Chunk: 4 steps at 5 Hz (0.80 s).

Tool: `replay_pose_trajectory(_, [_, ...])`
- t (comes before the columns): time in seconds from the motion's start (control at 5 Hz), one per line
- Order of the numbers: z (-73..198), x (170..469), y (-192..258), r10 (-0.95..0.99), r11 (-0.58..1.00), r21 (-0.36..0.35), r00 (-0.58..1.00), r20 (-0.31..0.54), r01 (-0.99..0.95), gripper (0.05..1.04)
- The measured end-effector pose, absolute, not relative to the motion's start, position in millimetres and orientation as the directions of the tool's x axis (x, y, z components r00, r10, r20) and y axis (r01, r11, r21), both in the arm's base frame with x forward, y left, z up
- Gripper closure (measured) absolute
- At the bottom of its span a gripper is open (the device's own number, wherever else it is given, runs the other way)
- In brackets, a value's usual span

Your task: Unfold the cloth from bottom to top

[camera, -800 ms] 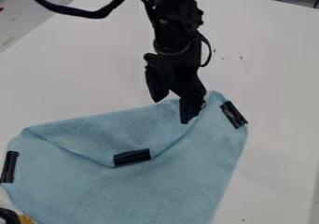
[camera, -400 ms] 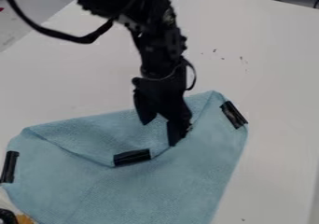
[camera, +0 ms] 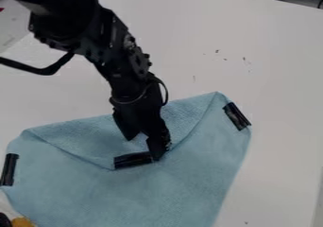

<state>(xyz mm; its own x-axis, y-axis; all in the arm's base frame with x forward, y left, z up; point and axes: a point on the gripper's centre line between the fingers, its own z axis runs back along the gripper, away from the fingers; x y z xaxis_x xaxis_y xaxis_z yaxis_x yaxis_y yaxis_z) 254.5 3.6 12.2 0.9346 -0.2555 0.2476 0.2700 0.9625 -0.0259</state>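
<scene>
The gripper (camera: 144, 147) hangs open over the folded flap of the light blue cloth (camera: 170, 188), its two fingers spread apart. One fingertip is at the right end of the black strip (camera: 133, 160) on the flap's corner; whether it touches cannot be told. The other fingertip is above the flap, up and left of that. The cloth's top edge is folded down into a triangular flap whose corner bears this strip. More black strips mark the cloth's right corner (camera: 236, 116) and left corner (camera: 9, 169).
The cloth lies on a white table (camera: 277, 79). At the lower left edge are a yellow object (camera: 22, 222) and a dark object beside it. Small dark specks dot the table right of the arm.
The gripper has moved down and to the left across the cloth, from near its upper right edge to the flap's black strip. The cloth looks unmoved.
</scene>
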Motion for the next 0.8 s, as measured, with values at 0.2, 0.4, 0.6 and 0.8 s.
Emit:
replay_pose_trajectory(0.2, [10.1, 251.6, 5.2, -0.248, 0.963, -0.039, 0.935, 0.254, 0.266, 0.100])
replay_pose_trajectory(0.4, [14.0, 246.1, 4.5, -0.259, 0.962, -0.025, 0.940, 0.221, 0.271, 0.125])
replay_pose_trajectory(0.6, [30.6, 246.5, -3.3, -0.293, 0.956, 0.050, 0.926, 0.238, 0.290, 0.089])
replay_pose_trajectory(0.8, [41.7, 242.8, -9.3, -0.295, 0.955, 0.094, 0.925, 0.239, 0.280, 0.088])
